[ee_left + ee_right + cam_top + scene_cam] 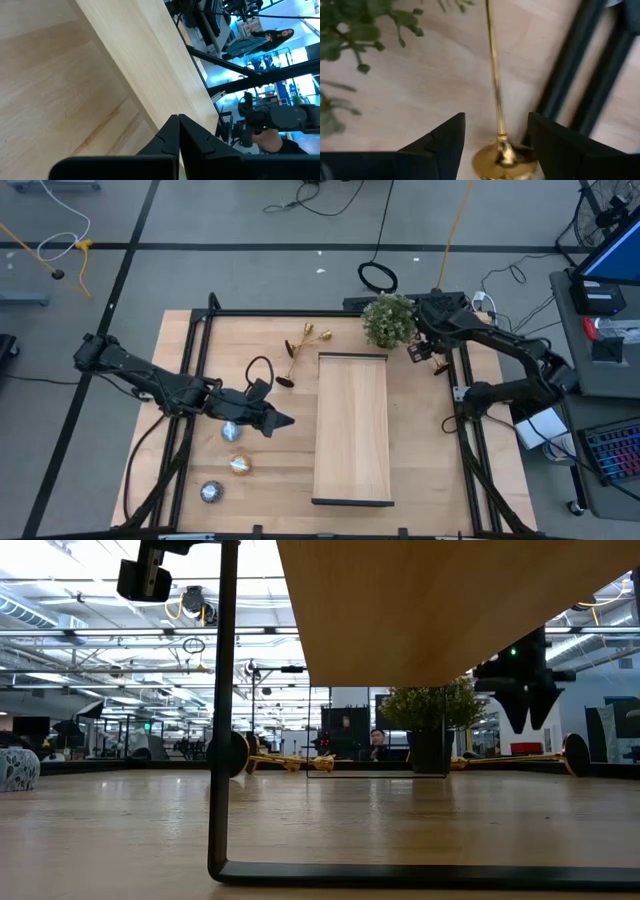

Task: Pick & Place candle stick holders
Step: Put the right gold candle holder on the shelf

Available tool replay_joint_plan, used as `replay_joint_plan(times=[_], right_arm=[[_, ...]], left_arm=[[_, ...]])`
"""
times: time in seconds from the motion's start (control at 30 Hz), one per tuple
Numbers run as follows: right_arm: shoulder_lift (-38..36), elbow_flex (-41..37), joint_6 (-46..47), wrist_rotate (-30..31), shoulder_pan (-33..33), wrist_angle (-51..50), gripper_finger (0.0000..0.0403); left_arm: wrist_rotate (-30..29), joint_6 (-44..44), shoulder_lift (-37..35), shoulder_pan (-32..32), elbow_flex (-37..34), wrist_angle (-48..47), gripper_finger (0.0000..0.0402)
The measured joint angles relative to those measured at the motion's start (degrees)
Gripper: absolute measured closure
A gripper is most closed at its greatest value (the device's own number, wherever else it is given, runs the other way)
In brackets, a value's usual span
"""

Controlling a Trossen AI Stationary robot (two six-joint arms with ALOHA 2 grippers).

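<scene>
One gold candle stick holder (495,75) lies on its side on the table at the far right, beside the potted plant (388,320). My right gripper (496,119) hangs over it, pointing down, open, one finger on each side of the slim stem and clear of it. In the low view this holder (515,757) lies under the gripper (525,690). Two more gold holders (303,345) lie on their sides at the far middle. My left gripper (282,420) is shut on nothing, just left of the raised wooden board (352,430).
The raised wooden board on black wire legs (222,740) fills the table's middle. Three round mosaic candle cups sit at the near left. The black frame rail (600,75) runs close beside the right-hand holder. A dark cable loop sticks up from the left gripper.
</scene>
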Motion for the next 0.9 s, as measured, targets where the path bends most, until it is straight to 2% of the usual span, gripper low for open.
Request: replay_joint_plan(times=[0.13, 0.33, 0.53, 0.7, 0.9], right_arm=[[0.15, -4.66, -0.1, -3.69, -1.51, 3.09, 0.0199], [-1.23, -9.5, -1.51, -2.64, -1.94, 5.11, 0.0211], [-1.95, -9.94, -1.51, 0.31, -1.94, 6.24, 0.0237], [-1.91, -9.94, -1.52, 0.23, -2.29, 9.27, 0.0273], [-1.91, -9.96, -1.95, -4.23, -2.26, 11.71, 0.0313]], left_arm=[[-0.33, -0.24, 0.0, 0.0, 0.0, 0.01, 0.0385], [-0.56, -0.77, 0.0, 0.0, 0.0, 0.01, 0.0396], [-0.57, -0.97, 0.0, 0.95, 0.0, 0.01, 0.0386], [-0.22, -1.06, 0.0, 1.27, 0.0, 0.04, 0.039], [-0.18, -1.37, 0.0, 0.96, 0.0, 0.08, 0.0391]])
